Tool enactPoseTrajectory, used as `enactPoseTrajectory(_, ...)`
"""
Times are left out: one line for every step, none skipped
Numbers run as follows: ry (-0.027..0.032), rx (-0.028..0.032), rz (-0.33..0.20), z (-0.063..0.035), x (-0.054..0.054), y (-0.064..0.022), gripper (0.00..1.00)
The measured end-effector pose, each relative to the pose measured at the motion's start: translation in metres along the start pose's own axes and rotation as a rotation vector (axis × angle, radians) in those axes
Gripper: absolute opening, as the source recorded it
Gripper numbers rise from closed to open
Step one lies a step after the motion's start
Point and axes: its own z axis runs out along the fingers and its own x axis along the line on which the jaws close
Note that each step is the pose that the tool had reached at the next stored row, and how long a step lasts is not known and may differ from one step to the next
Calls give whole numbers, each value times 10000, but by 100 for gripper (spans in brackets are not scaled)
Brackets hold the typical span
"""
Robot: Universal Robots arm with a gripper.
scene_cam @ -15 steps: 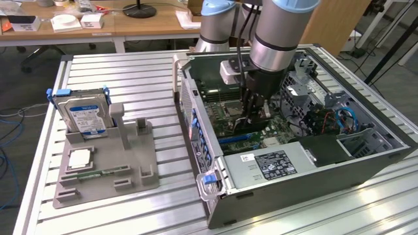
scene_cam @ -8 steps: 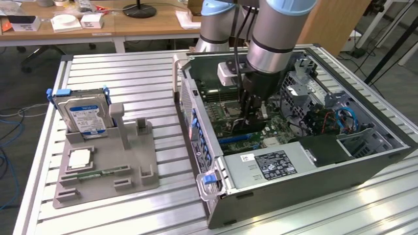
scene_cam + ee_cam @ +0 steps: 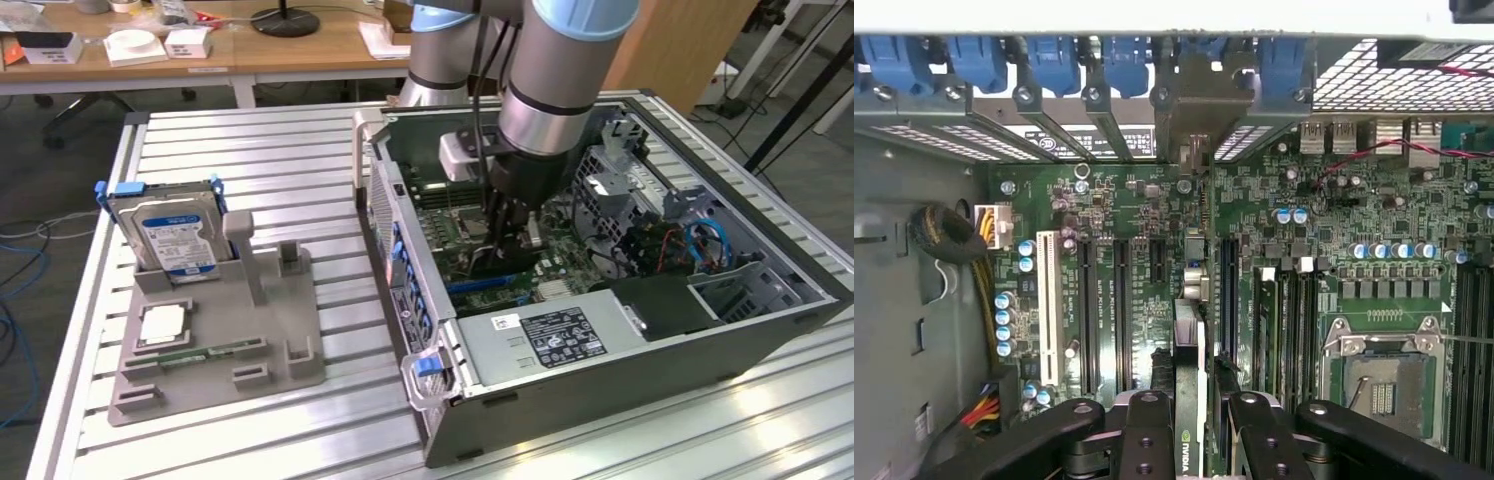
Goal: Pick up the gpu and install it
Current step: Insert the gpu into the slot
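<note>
The gpu (image 3: 1189,345) shows edge-on in the wrist view as a thin dark green card standing upright over the motherboard (image 3: 1354,200). Its silver bracket (image 3: 1199,100) reaches the case's rear slot openings. My gripper (image 3: 1192,415) is shut on the card, with a black finger (image 3: 1144,435) on each side. The card stands over the board between the long black expansion slots (image 3: 1119,310); I cannot tell whether its edge touches a slot. In the exterior view my gripper (image 3: 511,235) reaches down inside the open computer case (image 3: 641,340), where the card is mostly hidden behind the fingers.
A grey holder (image 3: 214,350) on the slatted table at the exterior view's left carries a silver hard drive (image 3: 171,235), a small chip (image 3: 160,322) and a narrow green memory stick (image 3: 200,352). Inside the case are a processor socket (image 3: 1384,380), cable bundles (image 3: 964,250) and blue slot latches (image 3: 1054,60).
</note>
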Motion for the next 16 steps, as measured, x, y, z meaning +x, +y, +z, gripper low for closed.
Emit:
enactPoseTrajectory(2, -1, -1, 3, -1, 1, 26)
enactPoseTrajectory(3, -1, -2, 3, -1, 1, 26)
enactPoseTrajectory(2, -1, -2, 3, -1, 1, 26)
enactPoseTrajectory(1, 0, 0, 4, -1, 1, 26)
enactPoseTrajectory(1, 0, -1, 4, -1, 1, 26)
enactPoseTrajectory(0, 0, 0, 4, -1, 2, 26)
enactPoseTrajectory(1, 0, -1, 4, -1, 1, 26)
enactPoseTrajectory(-1, 0, -1, 7, -1, 1, 26)
enactPoseTrajectory(-4, 1, 0, 12, -1, 1, 26)
enactPoseTrajectory(-3, 1, -1, 19, -1, 1, 26)
enactPoseTrajectory(0, 0, -1, 28, 0, 1, 26)
enactPoseTrajectory(0, 0, -1, 36, 0, 1, 26)
enactPoseTrajectory(0, 0, -1, 43, 0, 2, 26)
enactPoseTrajectory(0, 0, -1, 48, 0, 2, 26)
enactPoseTrajectory(1, 0, 0, 53, 1, 2, 26)
enactPoseTrajectory(3, -1, 0, 55, 1, 3, 26)
